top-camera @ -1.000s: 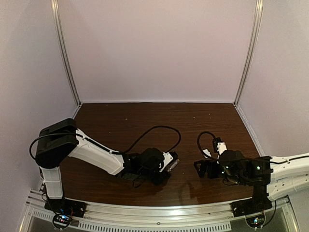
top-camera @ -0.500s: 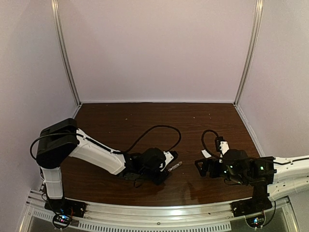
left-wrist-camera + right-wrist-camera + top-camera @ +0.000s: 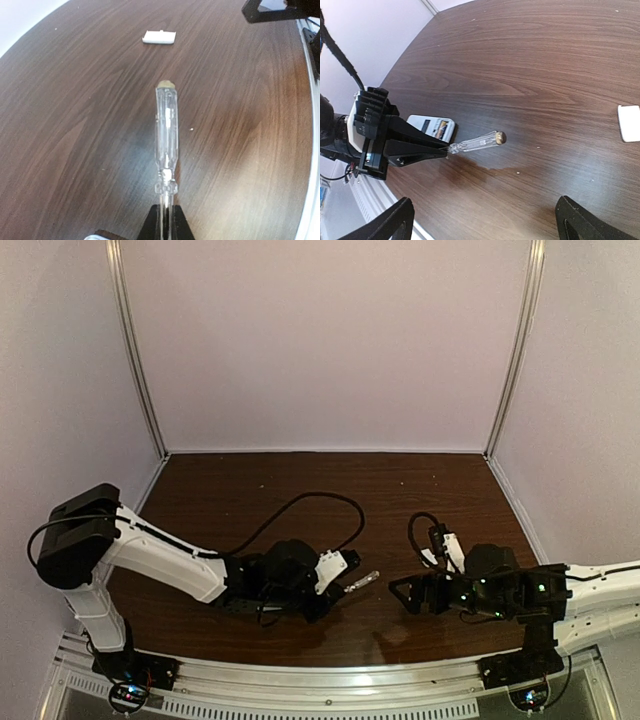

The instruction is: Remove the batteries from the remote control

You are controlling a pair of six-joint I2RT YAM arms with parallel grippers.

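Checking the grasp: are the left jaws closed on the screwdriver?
Yes, the left jaws pinch the screwdriver by its thin end, handle pointing away.

Screwdriver [image 3: 165, 135] sticks out of the left gripper [image 3: 442, 148], up off the table [image 3: 75, 125], handle end toward the right gripper [image 3: 485, 222]. Remote [image 3: 432, 127] lies on the table just beside the screwdriver's tip end, partly behind that gripper. Cover [image 3: 159, 37] sits on the table, well past the handle end.

The dark wooden table [image 3: 250, 480] carried a remote [image 3: 432, 127] lying flat close to its near edge, and a small white piece [image 3: 159, 37] farther right, well apart.
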